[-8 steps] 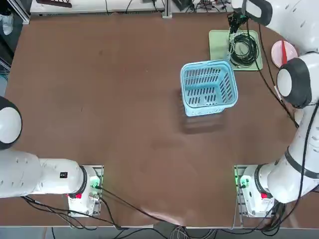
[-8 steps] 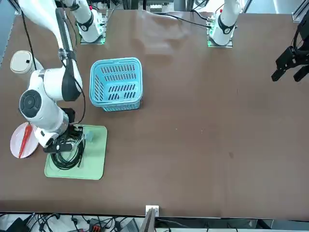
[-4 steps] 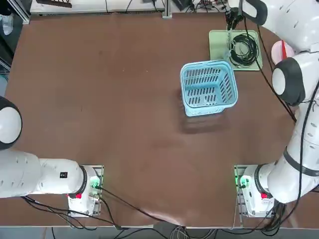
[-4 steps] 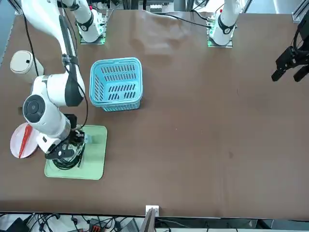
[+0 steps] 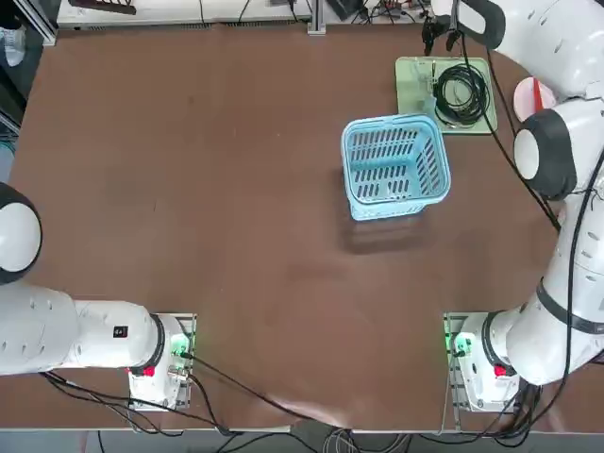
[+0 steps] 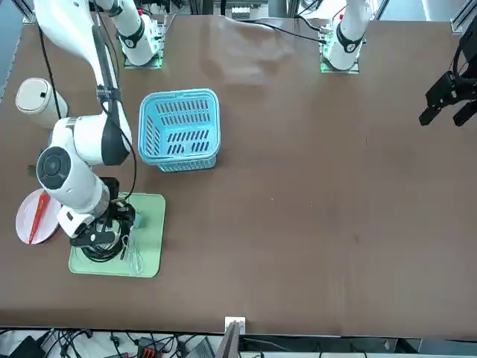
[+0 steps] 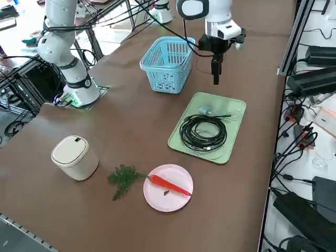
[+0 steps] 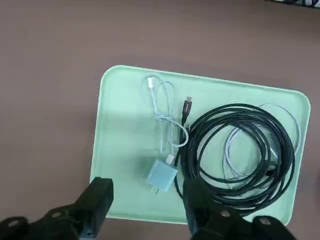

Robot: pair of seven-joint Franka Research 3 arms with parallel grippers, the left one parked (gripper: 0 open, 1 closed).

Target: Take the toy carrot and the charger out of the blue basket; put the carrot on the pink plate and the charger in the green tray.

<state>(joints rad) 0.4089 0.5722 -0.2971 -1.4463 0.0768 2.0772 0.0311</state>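
From overhead, the right claw hangs above the green tray; the blue basket shows nothing inside. In the front view, the claw still hovers over the coiled black cable. From the side, the toy carrot rests on the pink plate — both placements look done. The wrist view shows the claw released and empty, the charger lying in the tray directly below, beside the cable. Open desk lies toward the basket for withdrawal.
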